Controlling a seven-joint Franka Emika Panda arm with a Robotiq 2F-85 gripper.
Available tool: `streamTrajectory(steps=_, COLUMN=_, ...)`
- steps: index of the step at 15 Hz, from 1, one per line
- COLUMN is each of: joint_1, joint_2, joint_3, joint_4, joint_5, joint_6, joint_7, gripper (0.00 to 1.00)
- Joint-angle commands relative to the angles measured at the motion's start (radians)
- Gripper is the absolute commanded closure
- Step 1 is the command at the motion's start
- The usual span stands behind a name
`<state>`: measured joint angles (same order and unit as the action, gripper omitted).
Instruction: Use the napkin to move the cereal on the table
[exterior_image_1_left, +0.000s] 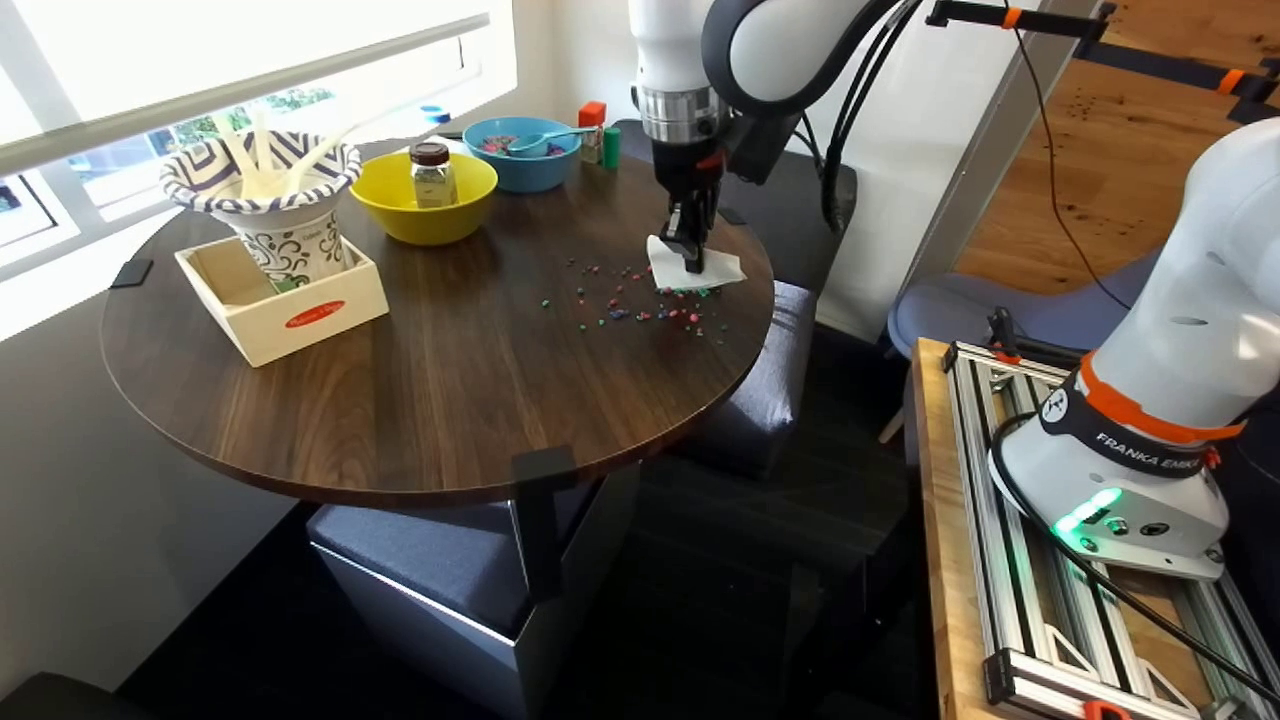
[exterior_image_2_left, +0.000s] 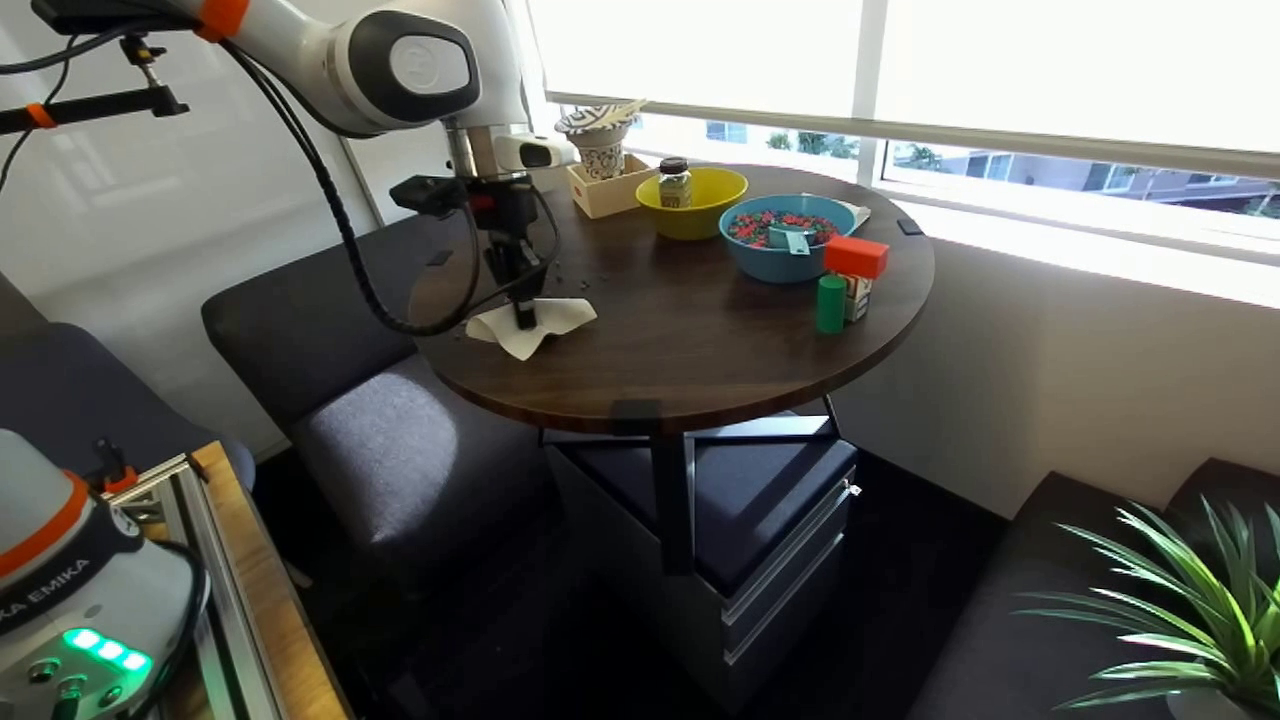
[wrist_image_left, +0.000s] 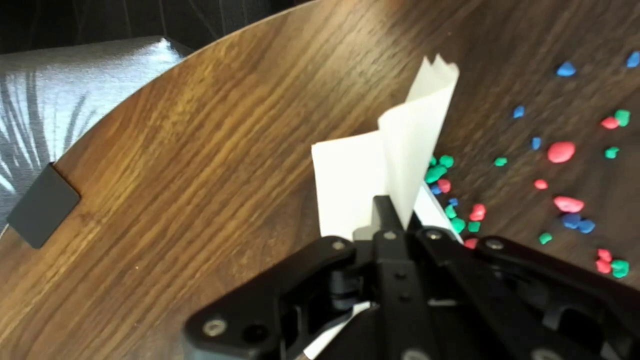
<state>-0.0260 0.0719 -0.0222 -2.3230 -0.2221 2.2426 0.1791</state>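
Round table (exterior_image_1_left: 420, 370), dark wood-grain — gripper (wrist_image_left: 400, 220) pinching napkin (wrist_image_left: 352, 182) by raised fold, cereal (wrist_image_left: 561, 151) scattered on napkin's table-middle side, nearest bits right at its edge — inward push should meet them!

The robot base (exterior_image_1_left: 1150, 487) reads "FRANKA EMIKA"; the red oval (exterior_image_1_left: 315, 314) on the box (exterior_image_1_left: 262, 335) is illegible.

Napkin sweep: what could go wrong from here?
The gripper pinches just a fold of the napkin, which might slip or tear. The cereal is scattered wider than the napkin; one pass may miss some. Bits lie near the edge of the table, so an outward push could spill them.
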Motion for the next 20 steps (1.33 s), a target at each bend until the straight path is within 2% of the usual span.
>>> streamTrajectory(steps=1, joint_1=0.010, joint_2=0.009, joint_3=0.002, joint_4=0.014, joint_5=0.031, joint_6=-0.005, joint_7=0.005, gripper=1.00)
streamTrajectory(steps=6, joint_1=0.039, joint_2=0.051, joint_3=0.036, joint_4=0.078, joint_5=0.134, joint_6=-0.002, joint_7=0.010, gripper=1.00)
streamTrajectory(steps=13, joint_1=0.067, joint_2=0.136, joint_3=0.045, joint_4=0.201, joint_5=0.140, joint_6=-0.033, joint_7=0.034, gripper=1.00)
streamTrajectory(steps=16, joint_1=0.054, joint_2=0.054, joint_3=0.027, joint_4=0.139, joint_5=0.137, joint_6=-0.014, joint_7=0.044, gripper=1.00)
streamTrajectory(steps=20, joint_1=0.031, joint_2=-0.092, joint_3=0.015, joint_4=0.019, joint_5=0.150, joint_6=0.062, joint_7=-0.027, gripper=1.00)
